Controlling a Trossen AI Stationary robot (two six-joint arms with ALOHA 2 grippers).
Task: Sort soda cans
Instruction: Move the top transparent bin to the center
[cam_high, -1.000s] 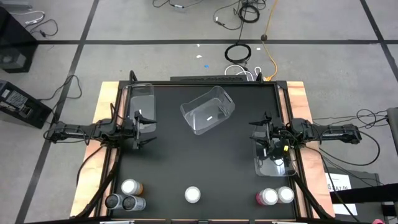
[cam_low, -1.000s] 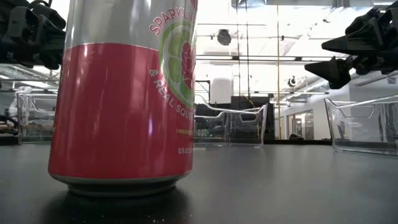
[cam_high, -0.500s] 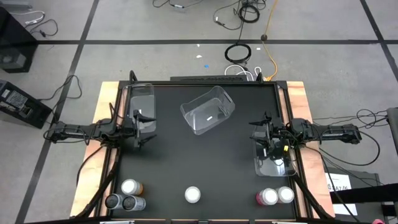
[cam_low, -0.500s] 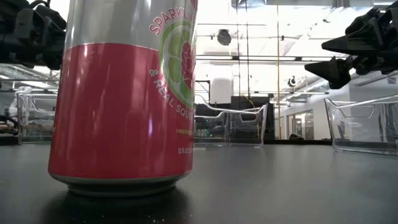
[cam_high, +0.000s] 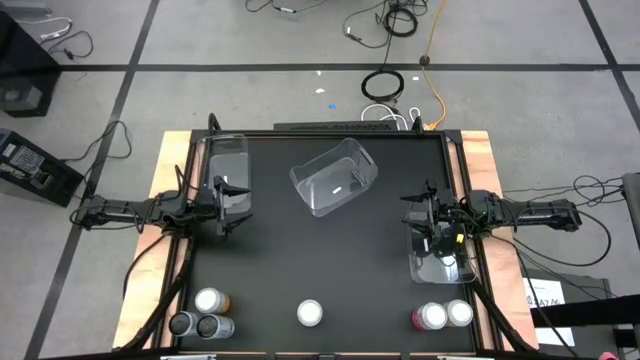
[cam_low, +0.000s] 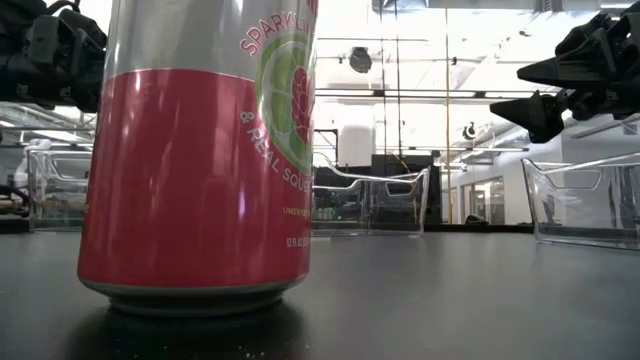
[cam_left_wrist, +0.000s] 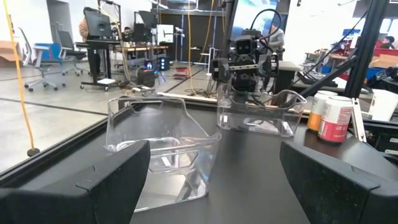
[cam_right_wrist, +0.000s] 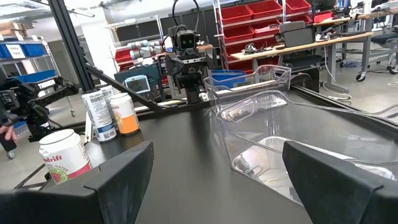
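Observation:
Six soda cans stand upright on their bases along the table's near edge. At the left are an orange-brown one (cam_high: 208, 300) and two silver-grey ones (cam_high: 182, 323) (cam_high: 213, 326). A red-pink can (cam_high: 310, 313) stands in the middle and fills the low view (cam_low: 200, 150). At the right stand a red-pink can (cam_high: 428, 317) and another can (cam_high: 458, 313), which shows orange in the left wrist view (cam_left_wrist: 317, 109). My left gripper (cam_high: 240, 205) (cam_left_wrist: 211, 180) hovers open at the left edge. My right gripper (cam_high: 412, 215) (cam_right_wrist: 214, 180) hovers open at the right edge. Both are far from the cans.
Three clear plastic bins sit on the black table: one at the far left (cam_high: 228, 165) beside my left gripper, one turned askew at the far middle (cam_high: 335, 175), one at the right (cam_high: 440, 262) under my right gripper. Open tabletop lies between the bins and the cans.

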